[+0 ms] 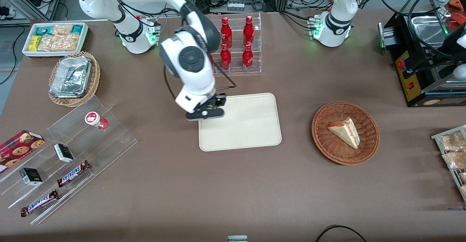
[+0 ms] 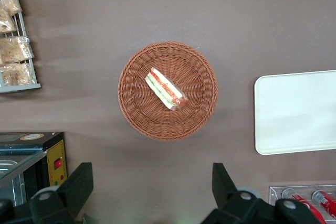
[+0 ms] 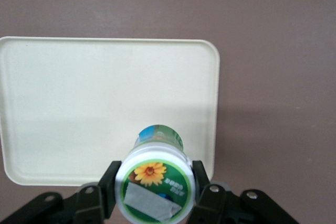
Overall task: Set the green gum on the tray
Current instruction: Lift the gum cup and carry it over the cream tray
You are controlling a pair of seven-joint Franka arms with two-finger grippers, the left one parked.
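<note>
I find the right arm's gripper [image 3: 155, 195] pinching the green gum [image 3: 155, 182], a small cylindrical canister with a white lid, green flower label and green-blue-yellow body, its fingers [image 3: 107, 182] pressed against the lid's sides. In the front view the gripper [image 1: 205, 111] hangs over the working-arm-side edge of the large flat cream-beige rectangular tray [image 1: 251, 133]. My concern is that a release here could set the canister on or against the low raised rim [image 3: 215, 108], tipping it and rolling it onto the brown table [image 1: 233, 191]. The grip sits high on the lid, so the body could also swing. I would carry it farther inward before lowering.
</note>
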